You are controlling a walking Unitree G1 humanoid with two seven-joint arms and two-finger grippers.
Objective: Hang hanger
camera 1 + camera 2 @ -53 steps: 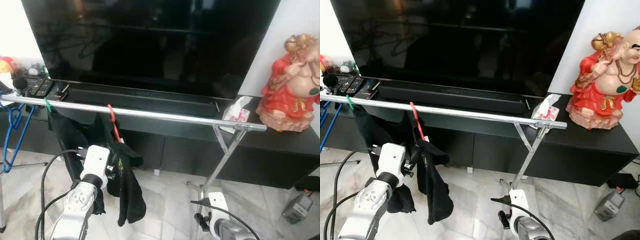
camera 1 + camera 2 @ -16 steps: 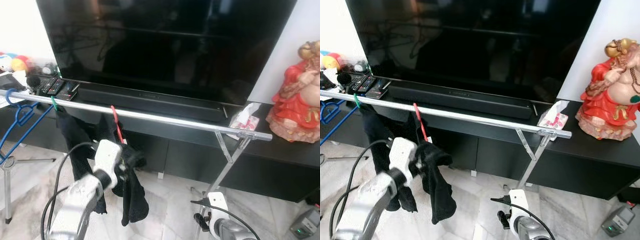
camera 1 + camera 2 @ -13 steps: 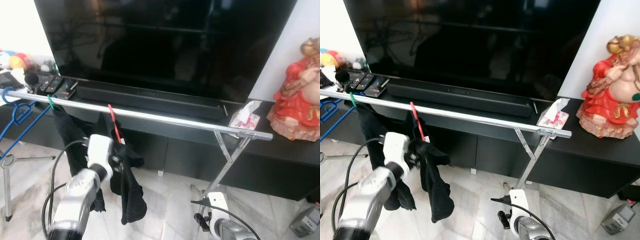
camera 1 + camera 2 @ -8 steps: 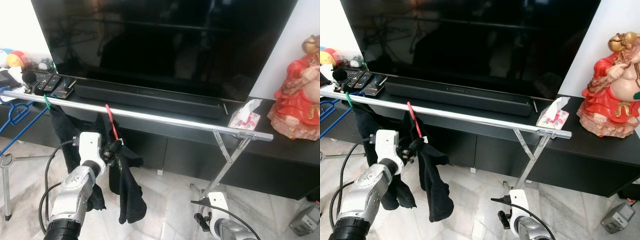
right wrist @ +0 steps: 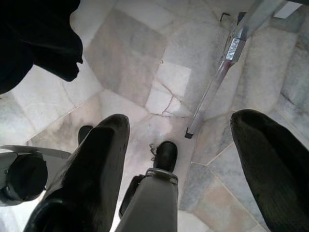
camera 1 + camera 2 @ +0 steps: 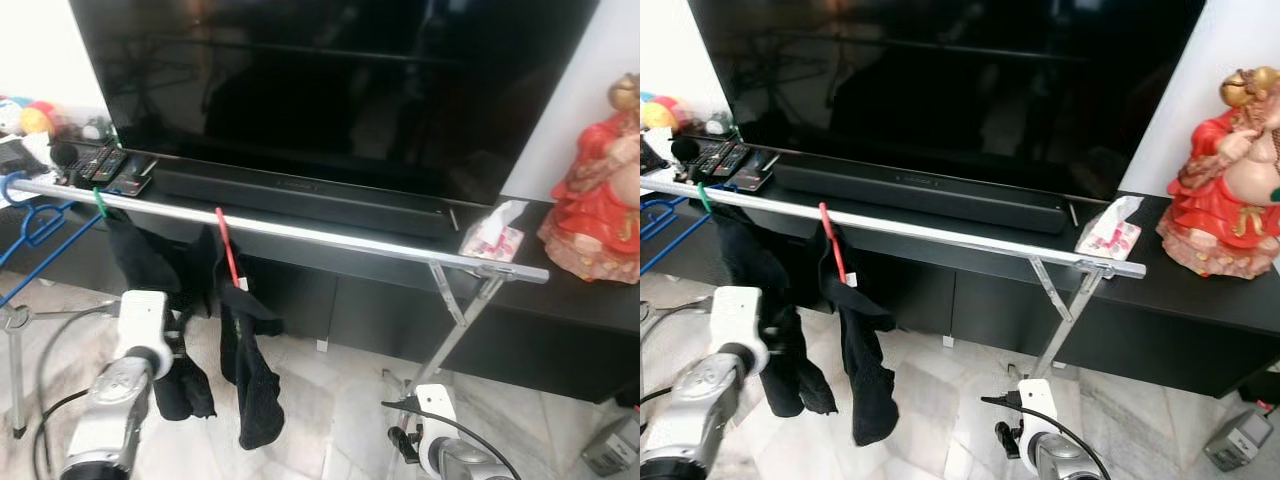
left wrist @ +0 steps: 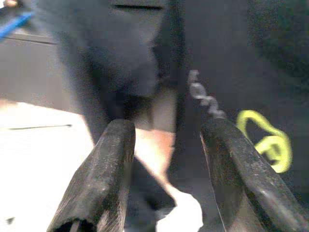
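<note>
Left end effector [image 6: 178, 330], left eye view: raised low beside the dark garments under the silver rail [image 6: 330, 236], fingers hidden against the cloth. Red hanger [image 6: 228, 250]: hooked over the rail, a black garment [image 6: 248, 370] hanging from it. Green hanger [image 6: 99, 204]: hooked on the rail further toward its left end, with a second black garment [image 6: 150, 280]. Blue hanger [image 6: 40, 228]: at the rail's left end. Television [image 6: 330, 90] and soundbar [image 6: 300, 196]: on a black cabinet [image 6: 560, 320] behind the rail. Red figurine [image 6: 597, 200] and tissue pack [image 6: 492, 232]: on the cabinet near the rail's right end.

Left wrist view: left end effector [image 7: 169, 174] with both black fingers [image 7: 104, 179] spread apart, nothing between them; dark cloth with a yellow loop [image 7: 270, 140] just ahead.

Right wrist view: right end effector [image 5: 178, 169] hanging wide apart and empty over the marble floor [image 5: 135, 63], beside the rail's slanted leg [image 5: 217, 82].
</note>
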